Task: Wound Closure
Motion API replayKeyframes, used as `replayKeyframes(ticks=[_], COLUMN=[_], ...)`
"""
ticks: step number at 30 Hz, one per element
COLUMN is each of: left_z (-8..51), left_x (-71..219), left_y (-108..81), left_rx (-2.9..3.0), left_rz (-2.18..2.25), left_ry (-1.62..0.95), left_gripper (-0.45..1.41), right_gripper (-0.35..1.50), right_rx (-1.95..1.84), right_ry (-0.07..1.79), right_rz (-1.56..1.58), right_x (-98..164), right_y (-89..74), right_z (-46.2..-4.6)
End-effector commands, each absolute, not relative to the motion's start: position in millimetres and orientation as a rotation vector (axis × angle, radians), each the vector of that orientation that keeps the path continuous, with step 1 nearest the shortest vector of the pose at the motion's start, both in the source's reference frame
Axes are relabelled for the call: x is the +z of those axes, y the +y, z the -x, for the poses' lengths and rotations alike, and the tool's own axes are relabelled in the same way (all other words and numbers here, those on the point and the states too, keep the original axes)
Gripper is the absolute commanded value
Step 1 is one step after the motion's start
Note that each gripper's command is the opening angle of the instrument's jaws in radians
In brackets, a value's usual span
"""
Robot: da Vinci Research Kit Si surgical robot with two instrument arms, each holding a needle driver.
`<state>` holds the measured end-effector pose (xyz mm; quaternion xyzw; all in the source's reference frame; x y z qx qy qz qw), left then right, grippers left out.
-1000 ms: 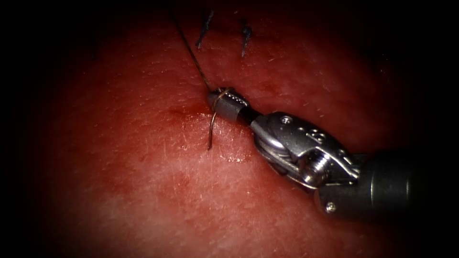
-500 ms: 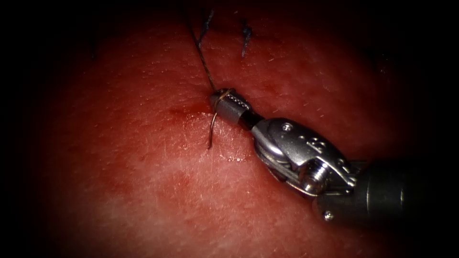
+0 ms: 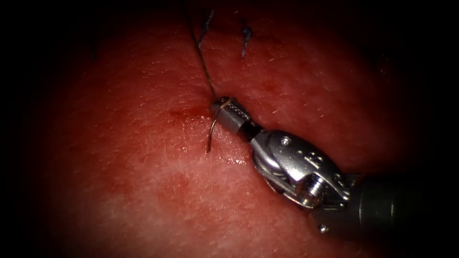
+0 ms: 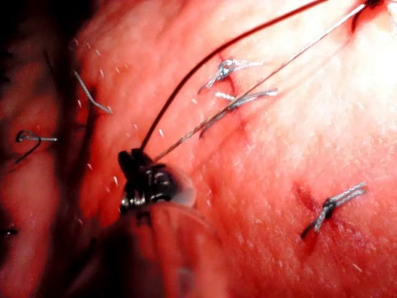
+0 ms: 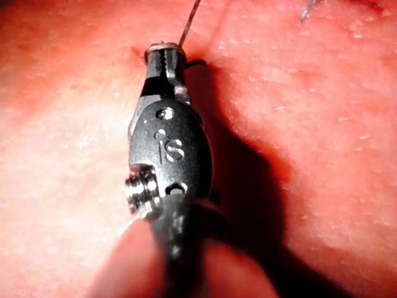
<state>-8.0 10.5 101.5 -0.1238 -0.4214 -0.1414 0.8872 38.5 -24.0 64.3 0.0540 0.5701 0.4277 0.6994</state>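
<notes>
Red, wet tissue takes up the endoscope view, darkening toward every edge. Near the frame's centre lies a short, dark stretch of the cut, with red fluid pooled along it.

From the lower right of the frame the right tool reaches up and left, its jaws clamped together on the thread's short end. The grip sits at the knot being tied, over the cut. From the jaws a strand of thread arcs down and slightly left, and its lower end meets the tissue surface just below the cut; whether it goes into the tissue I cannot tell. Thread runs from the jaw tips up and slightly left to the top of the frame. Two cut ends of thread stand dark in the upper centre of the frame, well apart from the tool.

The right wrist view looks down the same tool, jaws pressed together against the tissue, a thin thread leaving their tip.

The left wrist view shows the left tool, a dark thread arching away from its tip and a paler strand running straight beside it. Whether its jaws are apart or together I cannot tell. Knotted stitches lie on the tissue around it.
</notes>
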Motion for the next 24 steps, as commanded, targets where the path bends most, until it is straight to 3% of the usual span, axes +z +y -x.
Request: replayKeyframes(ticks=[1,8,9,10,11,12,13,15,18,19,20,21,24], left_z=[8.6,8.5,8.5,8.5,8.6,8.6,8.7,8.7,8.8,8.8,8.8,8.9,9.1], left_x=[102.1,102.1,102.1,102.2,102.2,102.3,102.3,102.4,102.5,102.6,102.6,102.6,102.6], left_y=[10.5,10.3,10.2,10.2,10.1,9.9,9.8,9.6,9.4,9.2,9.1,9.0,8.3], left_rx=[-0.291,-0.284,-0.278,-0.277,-0.276,-0.273,-0.272,-0.27,-0.273,-0.271,-0.27,-0.268,-0.271], left_rz=[0.253,0.248,0.249,0.25,0.249,0.248,0.248,0.248,0.245,0.245,0.244,0.243,0.23], left_ry=[-0.884,-0.9,-0.901,-0.901,-0.903,-0.907,-0.909,-0.911,-0.914,-0.916,-0.918,-0.92,-0.936], left_gripper=[-0.45,-0.45,-0.45,-0.45,-0.45,-0.45,-0.45,-0.45,-0.45,-0.45,-0.45,-0.45,-0.45], right_gripper=[-0.35,-0.35,-0.16,0.24,0.47,0.84,0.91,0.89,0.42,0.02,-0.23,-0.18,0.37], right_rx=[0.951,0.943,0.943,0.943,0.943,0.948,0.951,0.944,0.93,0.922,0.922,0.924,0.927], right_ry=[1.269,1.276,1.276,1.279,1.279,1.288,1.293,1.299,1.298,1.297,1.297,1.295,1.297], right_rz=[-0.123,-0.112,-0.113,-0.112,-0.112,-0.105,-0.102,-0.089,-0.078,-0.072,-0.072,-0.071,-0.07], right_x=[65.0,64.8,64.8,64.7,64.7,64.7,64.6,64.6,64.5,64.4,64.4,64.3,64.3], right_y=[-24.8,-24.8,-24.8,-24.9,-24.9,-24.8,-24.7,-24.6,-24.5,-24.4,-24.3,-24.3,-24.0], right_z=[-39.2,-38.9,-38.8,-38.8,-38.8,-38.8,-38.8,-38.9,-38.8,-38.8,-38.8,-38.8,-38.7])
